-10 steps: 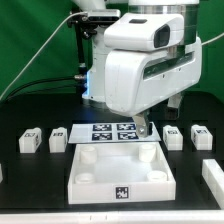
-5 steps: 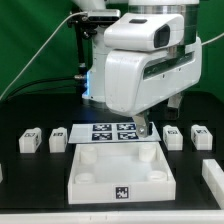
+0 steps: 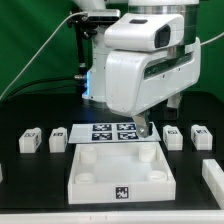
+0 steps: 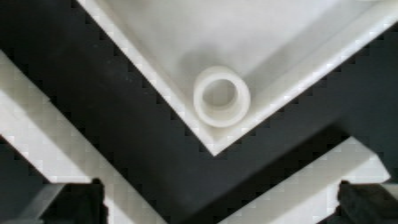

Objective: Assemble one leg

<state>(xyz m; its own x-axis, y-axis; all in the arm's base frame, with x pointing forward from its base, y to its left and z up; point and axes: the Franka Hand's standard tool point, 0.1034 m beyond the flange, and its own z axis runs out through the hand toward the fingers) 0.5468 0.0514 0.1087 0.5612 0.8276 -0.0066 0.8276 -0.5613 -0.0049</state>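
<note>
Green curtain (image 3: 30, 40) hung behind a black table (image 3: 35, 195), and the white robot arm (image 3: 140, 60) filled much of the exterior view. On the table lay the large white panel (image 3: 122, 172), with round sockets at its corners and 1 tag on its near wall. Just behind it lay the marker board (image 3: 112, 132) with 4 tags.

The gripper (image 3: 143, 128) hung over the panel's near corner on the exterior view's right, in front of the marker board. In the wrist view its 2 fingers (image 4: 63, 205) stood wide apart and held nothing, and that corner of the panel (image 4: 267, 50) with its round socket (image 4: 221, 97) lay beneath them.

None of the legs was held. The nearest leg (image 3: 172, 136) stood on the table just to the exterior view's right of the gripper, apart from it, with a second leg (image 3: 199, 136) beyond it. 2 more stood on the exterior view's left, an inner leg (image 3: 58, 138) and an outer leg (image 3: 30, 141).
</note>
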